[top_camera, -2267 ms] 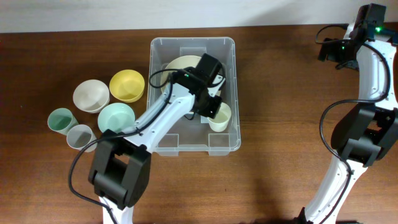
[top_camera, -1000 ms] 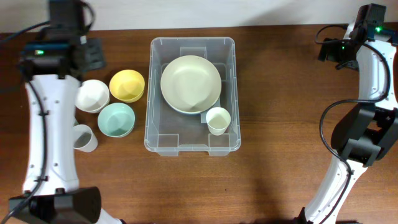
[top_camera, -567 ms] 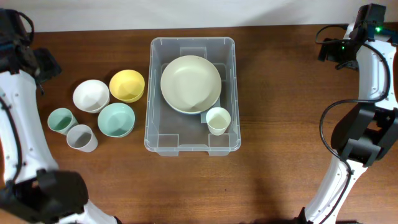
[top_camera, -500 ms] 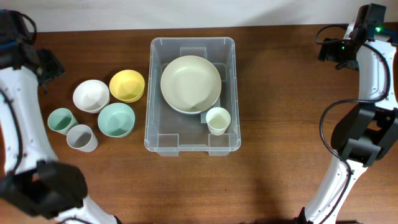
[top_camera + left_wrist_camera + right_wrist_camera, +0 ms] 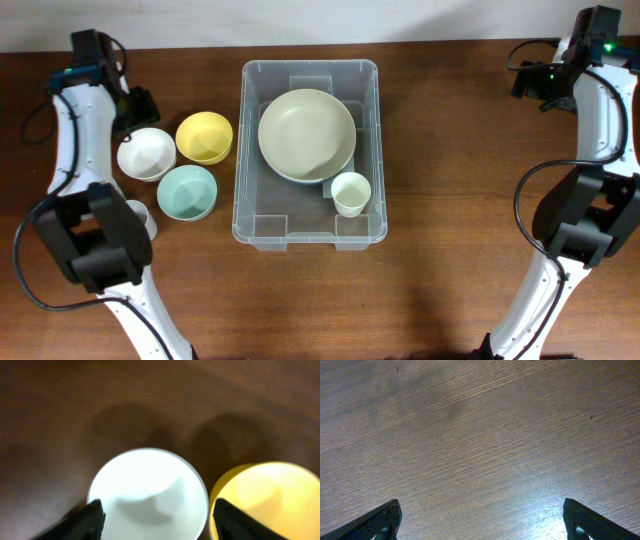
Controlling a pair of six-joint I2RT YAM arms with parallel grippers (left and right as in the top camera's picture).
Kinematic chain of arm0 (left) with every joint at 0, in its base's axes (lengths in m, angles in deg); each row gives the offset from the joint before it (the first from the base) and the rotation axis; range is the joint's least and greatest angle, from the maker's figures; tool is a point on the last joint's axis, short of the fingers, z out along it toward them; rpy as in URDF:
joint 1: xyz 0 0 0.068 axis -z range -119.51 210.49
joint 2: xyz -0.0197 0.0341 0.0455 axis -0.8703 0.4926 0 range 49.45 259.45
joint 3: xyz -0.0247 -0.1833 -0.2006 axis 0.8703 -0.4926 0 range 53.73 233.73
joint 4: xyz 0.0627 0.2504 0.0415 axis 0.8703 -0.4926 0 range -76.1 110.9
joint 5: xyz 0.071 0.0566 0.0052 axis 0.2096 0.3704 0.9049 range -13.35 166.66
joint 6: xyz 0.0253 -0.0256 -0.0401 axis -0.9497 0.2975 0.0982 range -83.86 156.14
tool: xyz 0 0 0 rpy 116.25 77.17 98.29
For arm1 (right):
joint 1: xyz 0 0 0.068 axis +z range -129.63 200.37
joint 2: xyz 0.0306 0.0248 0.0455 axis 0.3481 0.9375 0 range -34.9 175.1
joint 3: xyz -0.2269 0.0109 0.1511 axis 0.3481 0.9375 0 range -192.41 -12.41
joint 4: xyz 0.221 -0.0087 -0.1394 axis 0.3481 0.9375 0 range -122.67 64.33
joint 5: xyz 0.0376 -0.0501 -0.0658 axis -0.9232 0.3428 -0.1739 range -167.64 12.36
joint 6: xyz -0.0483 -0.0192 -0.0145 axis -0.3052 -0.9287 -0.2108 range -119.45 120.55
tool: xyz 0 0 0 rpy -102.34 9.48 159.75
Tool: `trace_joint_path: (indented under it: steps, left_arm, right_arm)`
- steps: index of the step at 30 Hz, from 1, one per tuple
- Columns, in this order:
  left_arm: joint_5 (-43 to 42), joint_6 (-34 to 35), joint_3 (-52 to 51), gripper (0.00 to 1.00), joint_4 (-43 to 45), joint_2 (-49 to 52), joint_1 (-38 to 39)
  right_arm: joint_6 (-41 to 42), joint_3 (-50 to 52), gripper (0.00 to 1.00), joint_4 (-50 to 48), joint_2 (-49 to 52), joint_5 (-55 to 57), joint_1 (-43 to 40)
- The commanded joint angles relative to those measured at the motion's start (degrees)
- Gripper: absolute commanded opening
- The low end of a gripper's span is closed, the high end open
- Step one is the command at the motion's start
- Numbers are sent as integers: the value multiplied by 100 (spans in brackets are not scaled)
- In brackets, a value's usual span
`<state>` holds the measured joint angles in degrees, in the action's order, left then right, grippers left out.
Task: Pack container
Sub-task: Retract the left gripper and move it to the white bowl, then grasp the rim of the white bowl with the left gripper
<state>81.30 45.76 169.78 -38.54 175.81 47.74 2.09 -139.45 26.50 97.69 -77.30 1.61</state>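
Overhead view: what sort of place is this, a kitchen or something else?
Probably a robot test bench, not a kitchen: left arm and right arm standing at a wooden table, with bowls laid out beside a clear container.

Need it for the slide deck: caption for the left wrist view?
Open left gripper poised over the white bowl, yellow bowl beside it on the wooden table.

The clear container [image 5: 310, 67] sits toward the far edge of the table [image 5: 450, 180], holding a pale plate [image 5: 306, 135] and a small cup [image 5: 350, 192]. A white bowl [image 5: 147, 153], yellow bowl [image 5: 204, 137] and mint bowl [image 5: 187, 191] cluster nearer the left edge.
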Motion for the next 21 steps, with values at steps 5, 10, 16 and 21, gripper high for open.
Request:
trace_joint_path:
  steps: [5, 10, 16, 21]
  left_arm:
    - [-81, -162, -46, 73, 452, 103, 153]
    - [428, -420, -46, 72, 455, 103, 109]
    - [385, -828, -52, 70, 413, 105, -133]
    - [-173, -1600, -68, 69, 457, 149, -402]
  right_arm:
    - [68, 42, 99, -4, -96, -11, 0]
    - [68, 42, 99, -4, -96, -11, 0]
    - [68, 42, 99, -4, -96, -11, 0]
    - [68, 42, 99, -2, -96, -11, 0]
